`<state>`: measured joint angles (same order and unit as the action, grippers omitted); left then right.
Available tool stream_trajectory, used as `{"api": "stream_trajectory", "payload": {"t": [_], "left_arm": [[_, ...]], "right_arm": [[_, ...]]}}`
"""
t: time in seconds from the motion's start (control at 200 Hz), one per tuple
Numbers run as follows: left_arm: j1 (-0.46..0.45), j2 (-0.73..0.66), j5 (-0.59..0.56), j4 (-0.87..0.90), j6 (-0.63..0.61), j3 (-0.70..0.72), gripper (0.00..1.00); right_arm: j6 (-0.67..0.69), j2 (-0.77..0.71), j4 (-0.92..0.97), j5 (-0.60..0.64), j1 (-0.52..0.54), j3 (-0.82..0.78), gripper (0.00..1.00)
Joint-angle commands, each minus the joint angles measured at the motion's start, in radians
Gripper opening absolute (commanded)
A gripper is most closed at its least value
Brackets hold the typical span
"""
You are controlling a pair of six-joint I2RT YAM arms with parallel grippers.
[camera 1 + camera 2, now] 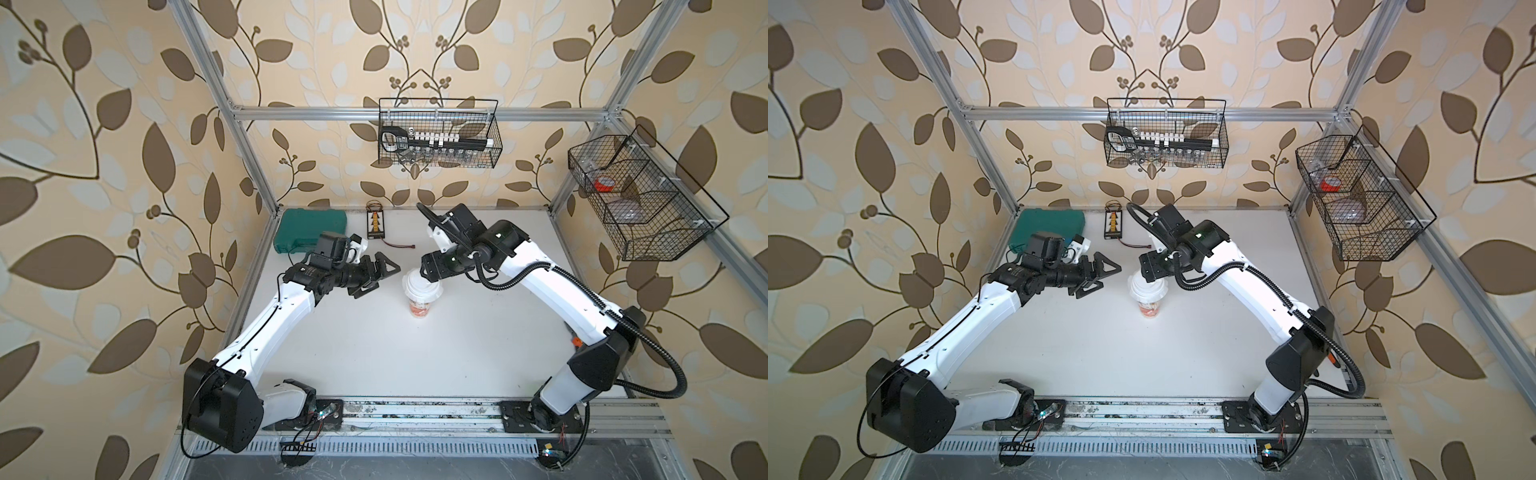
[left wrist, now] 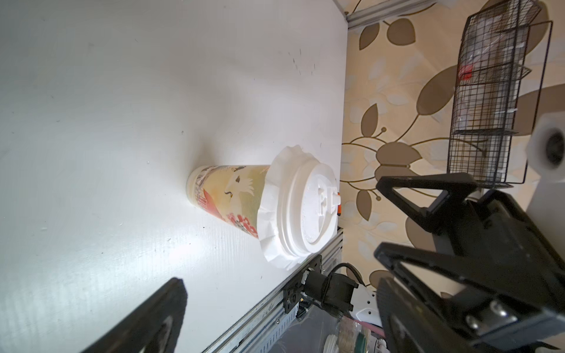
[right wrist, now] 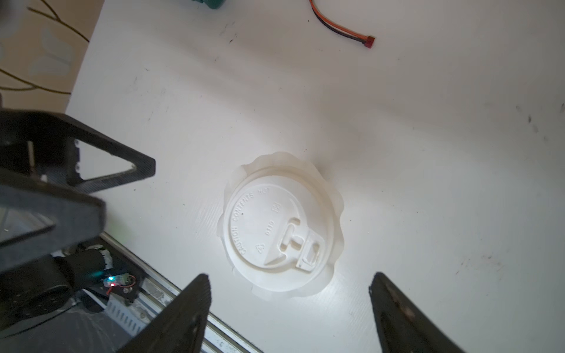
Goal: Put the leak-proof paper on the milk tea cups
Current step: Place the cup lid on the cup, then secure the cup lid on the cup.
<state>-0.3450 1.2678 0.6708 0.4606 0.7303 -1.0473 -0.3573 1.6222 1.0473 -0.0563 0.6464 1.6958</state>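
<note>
Cup (image 2: 232, 195), upright on table (image 1: 374, 353), paper (image 2: 270, 186) crimped over its rim beneath lid (image 3: 275, 226); left gripper (image 1: 383, 277) beside it, jaws wide, empty; right gripper (image 3: 290, 279) above lid, jaws apart, empty.

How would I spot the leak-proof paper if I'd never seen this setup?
On the white table, one tall milk tea cup with red-orange print stands near the middle. A stiff white lid caps it, and the leak-proof paper is the thin frill pinched beneath. Unlike the smooth moulded lid, it is crinkled and wavy-edged, sticking out past the rim.
</note>
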Motion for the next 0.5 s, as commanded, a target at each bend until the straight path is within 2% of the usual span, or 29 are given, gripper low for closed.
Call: {"api": "stream_trajectory", "payload": {"t": [0.0,0.155,0.265,0.315,0.395,0.495], "left_arm": [[-0.046,0.025,-0.028,0.003,0.014,-0.061,0.96],[-0.089,0.068,-0.048,0.033,0.008,-0.099,0.9],[-0.112,0.098,-0.069,0.064,-0.006,-0.125,0.84],[-0.119,0.113,-0.071,0.072,-0.012,-0.133,0.78],[-0.127,0.131,-0.071,0.082,-0.016,-0.14,0.73],[-0.132,0.144,-0.078,0.087,-0.017,-0.147,0.72]], "right_arm": [[-0.043,-0.049,-0.135,-0.113,-0.043,-0.101,0.71],[-0.074,-0.095,-0.239,-0.189,-0.087,-0.22,0.59],[-0.082,-0.111,-0.287,-0.212,-0.1,-0.265,0.58],[-0.082,-0.115,-0.301,-0.217,-0.102,-0.275,0.58],[-0.08,-0.112,-0.311,-0.217,-0.105,-0.282,0.58],[-0.074,-0.103,-0.316,-0.215,-0.106,-0.286,0.57]]}}
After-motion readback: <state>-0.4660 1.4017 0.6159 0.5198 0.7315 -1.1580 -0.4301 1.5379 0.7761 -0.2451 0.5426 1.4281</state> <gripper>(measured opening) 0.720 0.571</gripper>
